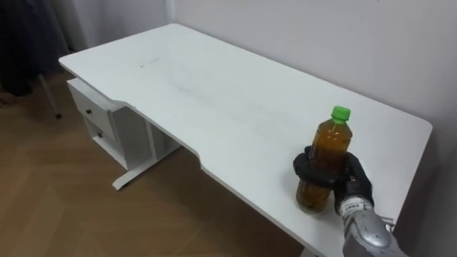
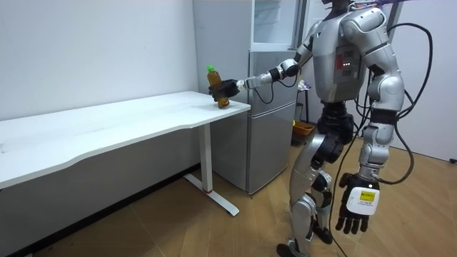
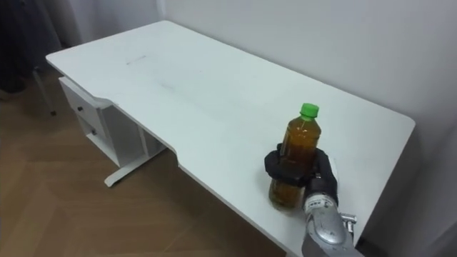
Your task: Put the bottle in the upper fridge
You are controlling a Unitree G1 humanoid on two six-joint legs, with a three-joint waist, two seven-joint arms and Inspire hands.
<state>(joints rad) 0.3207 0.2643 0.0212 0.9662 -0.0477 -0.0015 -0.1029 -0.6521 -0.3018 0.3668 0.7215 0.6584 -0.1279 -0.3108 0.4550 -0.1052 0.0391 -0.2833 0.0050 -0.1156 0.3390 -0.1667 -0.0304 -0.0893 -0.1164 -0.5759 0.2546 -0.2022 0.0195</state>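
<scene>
Amber liquid fills the clear plastic bottle (image 1: 327, 160), round-bodied under a green screw cap (image 1: 341, 112), upright on the smooth white table (image 1: 214, 93) near its right end, close to the curved front edge. The black right hand (image 1: 353, 178) is wrapped around its waist. The left hand (image 2: 355, 207) hangs by the thigh, fingers relaxed. A grey fridge (image 2: 271, 114) stands just past the table's end

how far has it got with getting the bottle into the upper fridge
Done: the right hand is wrapped round the bottle near the end of the white table. In hand: that grasp; the bottle looks to be standing on the table, not yet lifted. Left: lift it, turn to the fridge beside the table, and set it in the upper compartment. The left hand hangs idle at the robot's side.
</scene>
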